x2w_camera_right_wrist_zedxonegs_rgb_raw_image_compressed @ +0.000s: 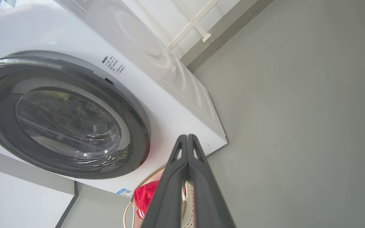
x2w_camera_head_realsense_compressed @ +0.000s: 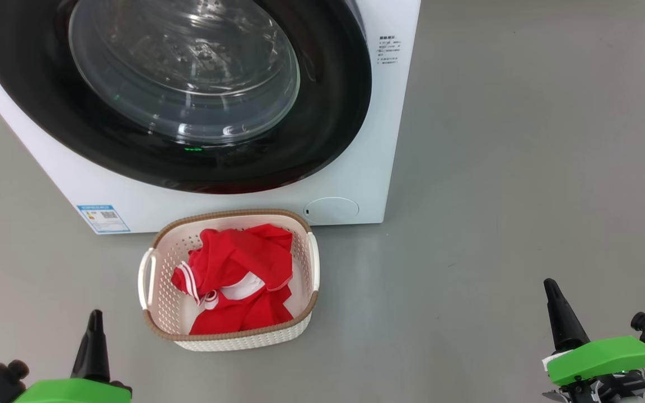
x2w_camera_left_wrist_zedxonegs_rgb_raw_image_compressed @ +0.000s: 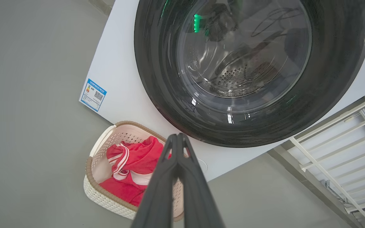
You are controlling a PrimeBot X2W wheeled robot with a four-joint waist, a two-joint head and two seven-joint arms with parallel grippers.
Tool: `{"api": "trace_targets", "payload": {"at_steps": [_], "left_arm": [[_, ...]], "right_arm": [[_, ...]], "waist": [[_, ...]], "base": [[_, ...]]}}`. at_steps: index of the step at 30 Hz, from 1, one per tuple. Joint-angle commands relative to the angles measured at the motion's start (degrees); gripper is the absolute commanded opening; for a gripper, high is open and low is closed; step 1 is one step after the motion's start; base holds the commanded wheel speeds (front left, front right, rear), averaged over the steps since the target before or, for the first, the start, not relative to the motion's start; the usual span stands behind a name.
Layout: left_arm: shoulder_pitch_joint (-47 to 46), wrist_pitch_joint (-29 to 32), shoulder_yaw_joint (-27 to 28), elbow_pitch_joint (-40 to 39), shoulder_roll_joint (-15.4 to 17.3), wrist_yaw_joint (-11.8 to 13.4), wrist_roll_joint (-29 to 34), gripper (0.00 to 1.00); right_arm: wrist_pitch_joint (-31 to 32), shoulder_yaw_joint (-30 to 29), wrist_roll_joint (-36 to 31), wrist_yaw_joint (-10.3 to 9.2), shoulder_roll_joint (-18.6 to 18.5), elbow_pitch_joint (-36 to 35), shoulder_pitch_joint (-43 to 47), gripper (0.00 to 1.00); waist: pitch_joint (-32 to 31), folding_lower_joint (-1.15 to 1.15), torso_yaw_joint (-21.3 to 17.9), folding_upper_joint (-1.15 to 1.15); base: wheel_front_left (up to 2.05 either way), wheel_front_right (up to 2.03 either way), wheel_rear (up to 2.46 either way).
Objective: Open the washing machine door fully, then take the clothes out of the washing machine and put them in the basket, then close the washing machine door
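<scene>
The washing machine door (x2w_camera_head_realsense_compressed: 188,101) sat closed against the washing machine (x2w_camera_head_realsense_compressed: 395,112), up ahead of both grippers in the head view. The left gripper (x2w_camera_head_realsense_compressed: 95,314) and the right gripper (x2w_camera_head_realsense_compressed: 549,284) hung low and well apart from it, each with its fingers pinched together on nothing. Between them, nearer the left one, the basket (x2w_camera_head_realsense_compressed: 233,213) stood just before the washer with the clothes (x2w_camera_head_realsense_compressed: 238,268) heaped inside. I judged all three steps done, with nothing left but keeping the arms clear.

The left wrist view added what glare blurred from above: through the glass, beyond the clenched fingers, the perforated drum (x2w_camera_left_wrist_zedxonegs_rgb_raw_image_compressed: 233,76) — and I could make out no red in it.

The right wrist view gave the side angle — the door's rim seemed to lie flat on the white front, past that gripper's pressed-together fingers.
</scene>
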Motion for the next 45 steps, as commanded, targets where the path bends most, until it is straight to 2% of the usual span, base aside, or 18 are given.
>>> {"api": "trace_targets", "payload": {"at_steps": [1,45], "left_arm": [[-0.68,0.37,1.26,-1.76,0.71,-0.09,-1.52,0.00],[-0.50,7.32,3.63,-3.77,-0.77,-0.15,-26.47,0.00]], "right_arm": [[0.31,-0.03,1.67,-0.05,-0.22,-1.74,-0.57,0.00],[7.43,-2.12,25.10,-0.09,2.18,-4.33,0.28,0.00]], "waist": [[-0.09,-0.01,0.03,0.00],[-2.65,-0.01,0.59,0.00]], "base": [[0.00,0.00,0.00],[0.00,0.00,0.00]]}}
